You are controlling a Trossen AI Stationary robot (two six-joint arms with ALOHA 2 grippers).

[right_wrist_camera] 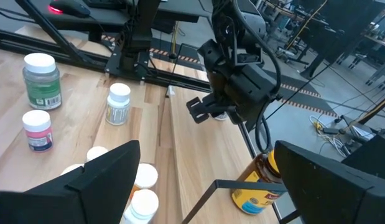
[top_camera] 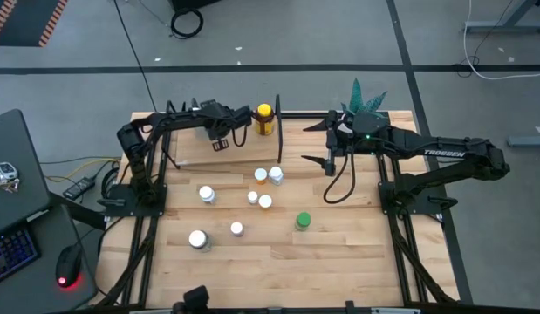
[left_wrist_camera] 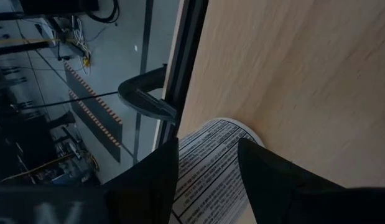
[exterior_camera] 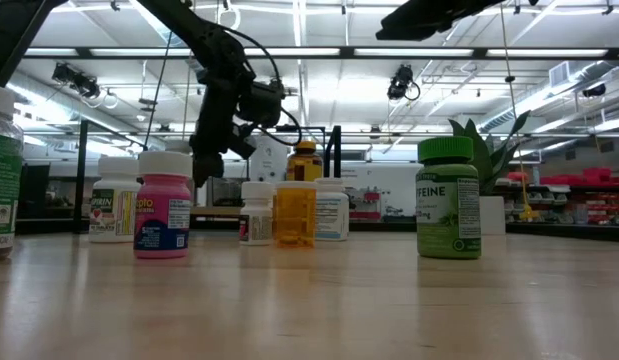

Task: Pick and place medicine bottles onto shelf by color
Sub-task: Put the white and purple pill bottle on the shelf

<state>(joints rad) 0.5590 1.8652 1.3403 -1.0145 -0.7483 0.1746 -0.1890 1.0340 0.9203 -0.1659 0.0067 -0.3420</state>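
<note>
My left gripper (top_camera: 222, 142) is over the shelf (top_camera: 193, 153) at the table's far left, shut on a white medicine bottle with a printed label (left_wrist_camera: 208, 177). An amber bottle with a yellow cap (top_camera: 263, 119) stands on the shelf's right end. On the tabletop stand several white-capped bottles (top_camera: 252, 198), an orange one (exterior_camera: 294, 214), a pink one (exterior_camera: 163, 215) and a green one (top_camera: 303, 221). My right gripper (top_camera: 327, 148) hangs open above the table's far right, holding nothing. My left gripper pinches the white bottle's labelled side (left_wrist_camera: 198, 168) between its two fingers (left_wrist_camera: 257, 165). The fingers slant down toward the shelf board from the near side. The bottle's end (left_wrist_camera: 239, 127) sticks out past the fingertips, close over the board; whether it touches the board I cannot tell.
Thin black rods (left_wrist_camera: 186, 56) frame the shelf board (left_wrist_camera: 292, 74), with bare board ahead of the held bottle. A white pot with a green plant (top_camera: 365, 96) stands at the far right. A keyboard and mouse (top_camera: 69, 266) lie left of the table.
</note>
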